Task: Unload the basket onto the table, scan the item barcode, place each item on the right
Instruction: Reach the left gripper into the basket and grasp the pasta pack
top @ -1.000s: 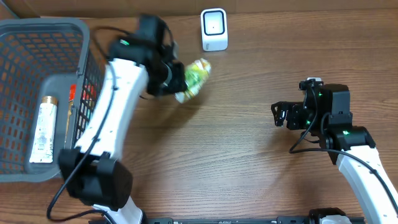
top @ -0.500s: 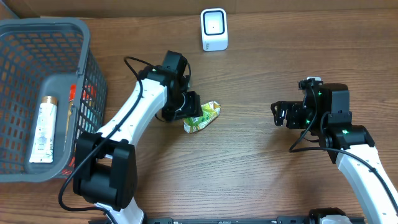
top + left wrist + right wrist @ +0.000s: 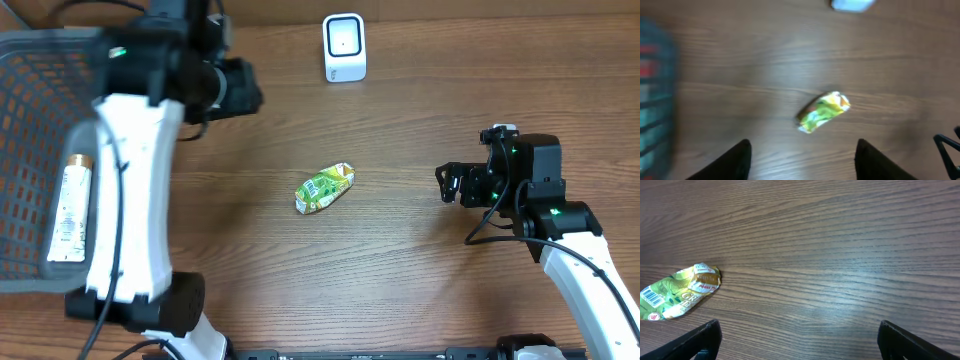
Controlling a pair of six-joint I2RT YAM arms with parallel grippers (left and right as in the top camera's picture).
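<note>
**Packet loose on the counter, scan already made**

Your right tool (image 3: 448, 185), mid-right, is spread and empty. The green packet (image 3: 325, 188) lies at centre frame, with bare counter (image 3: 400, 280) all round. Your left tool (image 3: 801, 160), upper left by the basket (image 3: 40, 42), is spread too, holding nothing. Next, likely: move your left tool back to the basket and leave the packet on the counter.

Grey basket (image 3: 35, 42) far left; white tube (image 3: 70, 215) inside.
</note>
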